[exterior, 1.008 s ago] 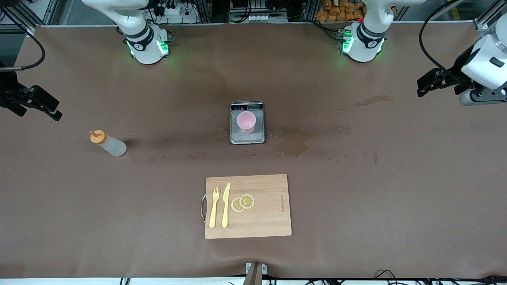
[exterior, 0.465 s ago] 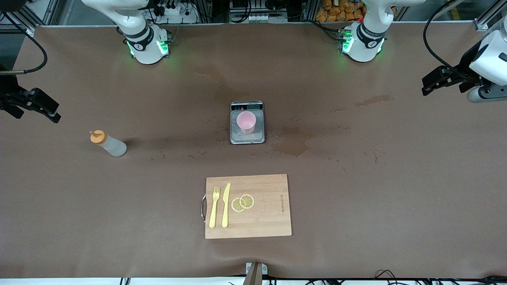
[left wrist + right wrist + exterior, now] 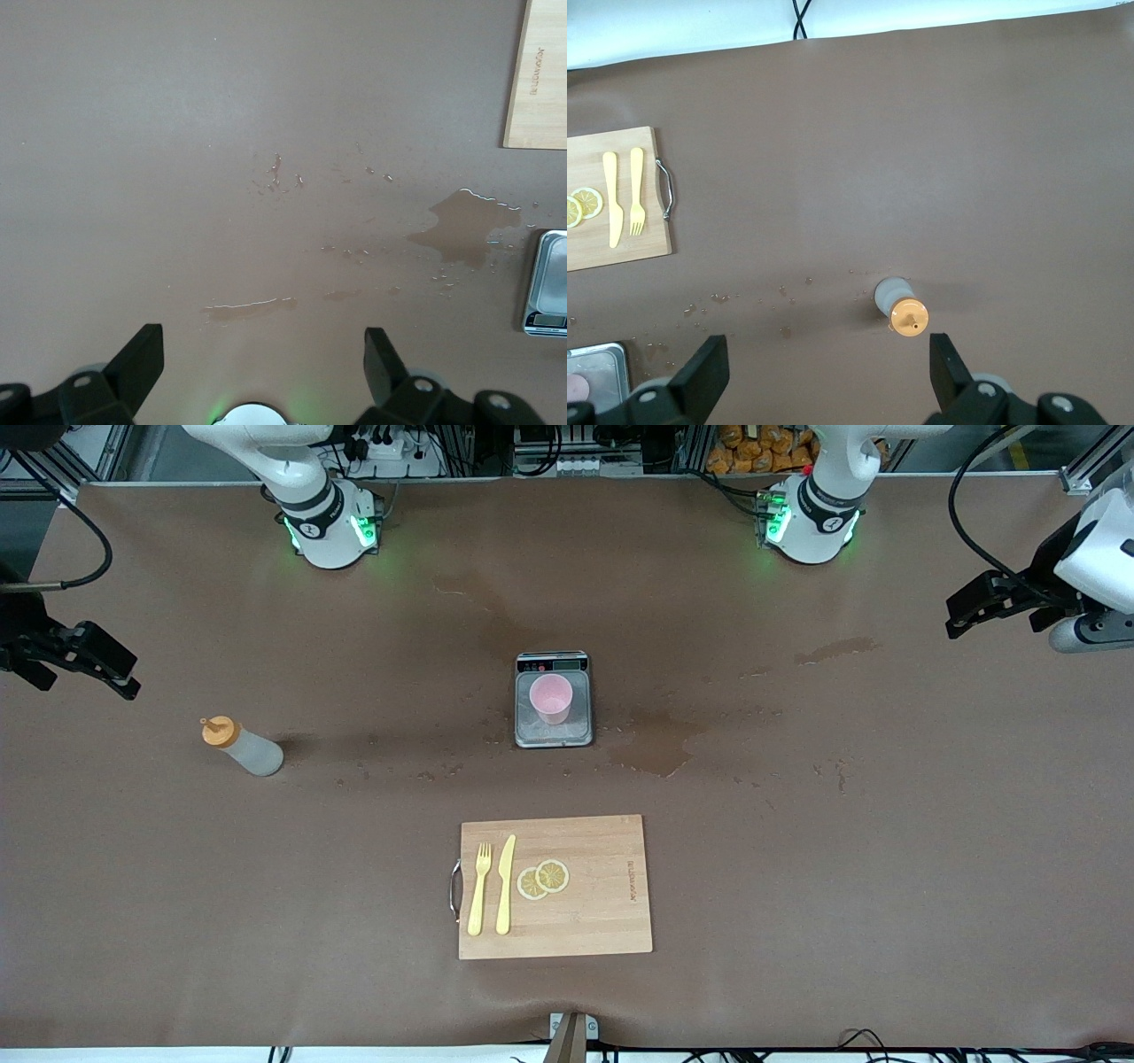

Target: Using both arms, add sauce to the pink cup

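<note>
While both arms hang high with nothing held, a wooden cutting board lies at lower centre of the front view, carrying a yellow fork, a yellow knife and two lemon slices. Higher, at mid-frame, the sauce bottle stands toward the right arm's end. At centre, the pink cup sits on a grey scale. The right gripper hovers at that frame's left edge, fingers spread apart. The left gripper hovers at the upper right edge, fingers likewise apart.
</note>
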Available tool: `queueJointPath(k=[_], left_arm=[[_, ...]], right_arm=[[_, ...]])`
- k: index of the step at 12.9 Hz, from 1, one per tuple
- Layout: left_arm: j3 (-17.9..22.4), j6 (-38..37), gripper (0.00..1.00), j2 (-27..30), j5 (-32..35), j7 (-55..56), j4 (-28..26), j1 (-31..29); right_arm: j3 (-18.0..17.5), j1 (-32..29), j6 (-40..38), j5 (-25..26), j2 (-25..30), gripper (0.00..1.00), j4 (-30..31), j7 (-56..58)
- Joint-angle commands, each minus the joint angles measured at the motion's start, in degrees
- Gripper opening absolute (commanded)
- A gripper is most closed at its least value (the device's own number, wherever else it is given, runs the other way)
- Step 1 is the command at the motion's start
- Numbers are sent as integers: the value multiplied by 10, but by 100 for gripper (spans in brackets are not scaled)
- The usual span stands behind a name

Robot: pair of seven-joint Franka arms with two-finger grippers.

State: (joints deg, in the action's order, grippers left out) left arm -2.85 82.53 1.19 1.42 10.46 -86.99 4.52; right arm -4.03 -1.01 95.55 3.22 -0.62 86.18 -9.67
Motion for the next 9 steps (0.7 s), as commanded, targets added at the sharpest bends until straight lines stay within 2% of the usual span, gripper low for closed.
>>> queueJointPath(k=[1, 3, 5, 9], left_arm=[[2, -1, 100, -13, -7, -7, 24, 2], [4, 10, 100, -15, -10, -6, 28, 3], [5, 14, 100, -15, -10, -6, 28, 4], [5, 14, 100, -15, -11, -1, 27, 3]], right_arm=[[4, 7, -4, 2, -10, 100, -15, -4], [3, 6, -5, -2, -10, 100, -15, -8], [9, -7, -7, -46, -10, 100, -15, -3], [8, -5, -8, -45, -10, 100, -15, -4]])
